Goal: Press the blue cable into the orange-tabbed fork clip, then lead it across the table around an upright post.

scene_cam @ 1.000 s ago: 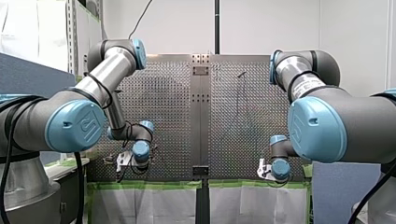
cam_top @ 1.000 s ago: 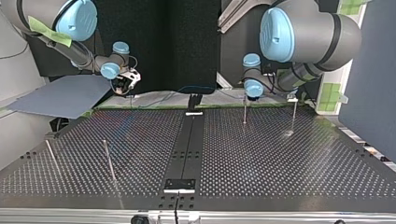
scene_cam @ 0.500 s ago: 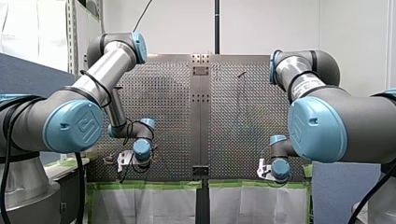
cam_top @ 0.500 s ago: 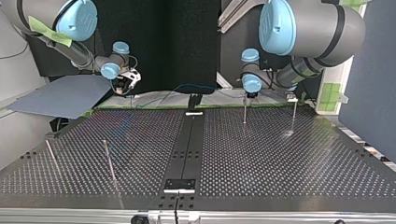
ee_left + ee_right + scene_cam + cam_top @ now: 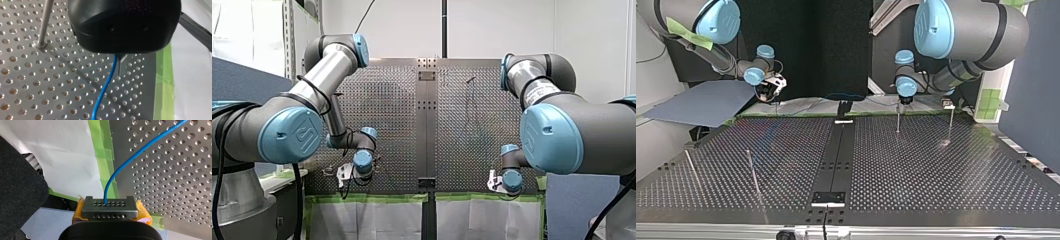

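Note:
The blue cable (image 5: 103, 90) comes out from under my left gripper (image 5: 117, 56), whose black body hides the fingers, and runs over the perforated plate. In the top view that gripper (image 5: 904, 100) hangs just above an upright post (image 5: 898, 119); the same post (image 5: 46, 22) stands beside it in the left wrist view. My right gripper (image 5: 110, 211) is shut on the cable (image 5: 130, 157) between its yellow pads, at the table's taped edge. In the top view the right gripper (image 5: 767, 92) is at the back left, and the cable (image 5: 846, 94) arcs between the two grippers. I cannot make out an orange-tabbed clip.
More upright posts stand at the top view's right (image 5: 950, 122) and near left (image 5: 753, 172). A black rail (image 5: 836, 155) divides the perforated table down the middle. Green tape (image 5: 105, 152) and white sheeting line the table edge by the grippers.
My left arm's wrist has stayed in about the same place, its gripper still over the post. The right arm has stayed still.

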`<state>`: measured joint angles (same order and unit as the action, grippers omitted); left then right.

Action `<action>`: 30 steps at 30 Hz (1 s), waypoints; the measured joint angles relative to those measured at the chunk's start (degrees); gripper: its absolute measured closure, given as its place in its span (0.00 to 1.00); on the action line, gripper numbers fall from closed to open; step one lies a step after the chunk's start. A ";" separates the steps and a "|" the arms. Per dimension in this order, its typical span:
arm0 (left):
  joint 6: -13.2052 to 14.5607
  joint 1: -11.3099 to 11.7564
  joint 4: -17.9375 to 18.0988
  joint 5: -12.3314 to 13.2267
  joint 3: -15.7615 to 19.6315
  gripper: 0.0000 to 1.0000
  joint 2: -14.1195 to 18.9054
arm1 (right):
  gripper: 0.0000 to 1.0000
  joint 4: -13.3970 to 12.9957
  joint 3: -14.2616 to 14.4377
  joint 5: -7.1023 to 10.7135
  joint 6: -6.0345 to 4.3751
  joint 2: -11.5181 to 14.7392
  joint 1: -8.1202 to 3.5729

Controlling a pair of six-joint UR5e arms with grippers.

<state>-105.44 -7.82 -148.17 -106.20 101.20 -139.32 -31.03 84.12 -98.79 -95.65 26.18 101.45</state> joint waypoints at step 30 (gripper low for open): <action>-3.72 0.36 5.40 0.45 10.48 1.00 6.38 | 1.00 1.12 -0.20 -0.27 0.08 0.01 0.02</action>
<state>-109.16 -7.45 -142.76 -105.75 111.68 -132.94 -29.91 83.92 -99.06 -95.57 26.19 101.47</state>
